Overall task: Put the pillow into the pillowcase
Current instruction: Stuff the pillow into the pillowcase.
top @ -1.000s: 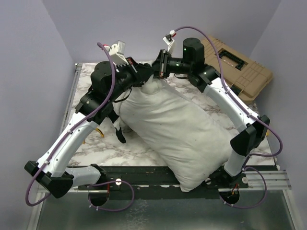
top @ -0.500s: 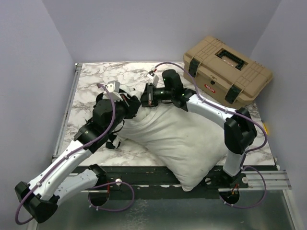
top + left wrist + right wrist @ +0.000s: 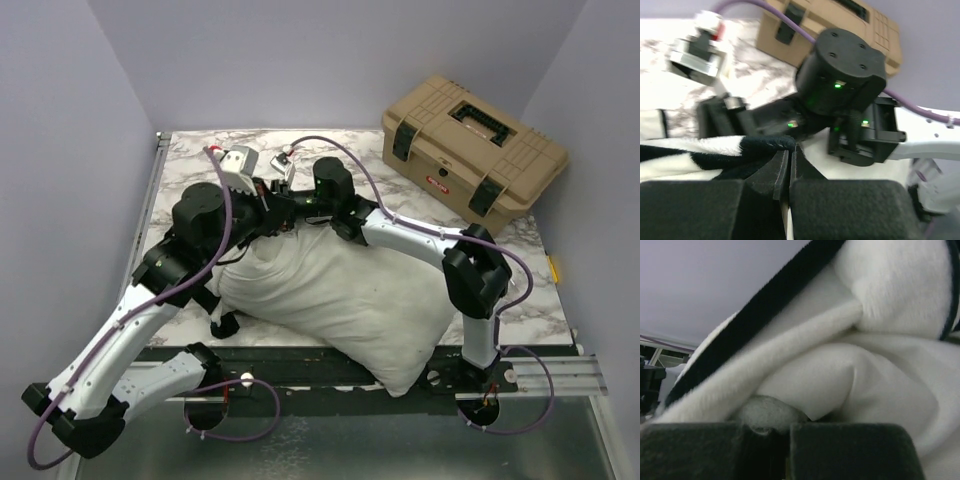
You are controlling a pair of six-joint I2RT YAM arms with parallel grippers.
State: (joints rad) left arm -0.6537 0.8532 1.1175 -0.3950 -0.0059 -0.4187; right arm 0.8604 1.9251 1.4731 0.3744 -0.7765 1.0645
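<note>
The pillow [image 3: 350,290] lies slantwise on the marble table [image 3: 190,160]. Its far end is under the two wrists, and its near corner reaches over the near edge between the arm bases. The pillowcase [image 3: 700,152] is bunched at that far end, mostly hidden by the arms in the top view. The left gripper [image 3: 790,150] has its fingers pressed together, with the checked cloth caught at their tips. The right gripper [image 3: 788,426] is closed too, and a small fuzzy tuft shows at its tips. This view is so near that I cannot tell whether that tuft belongs to the case or to the pillow. I judge the pillow to be light but bulky and very soft, so it will sag, fold and spring back instead of sliding as one piece. The case is limp plush and will collapse when it is not stretched. It is best held at the hem of its mouth, at two points kept apart, while the pillow is fed in by a corner. The marble looks smooth, so the cloth should slide on it easily. A tan toolbox [image 3: 470,140] stands at the far right, well apart from the pillow. The lavender walls [image 3: 300,60] close in on three sides, so wide sweeps have little room.
</note>
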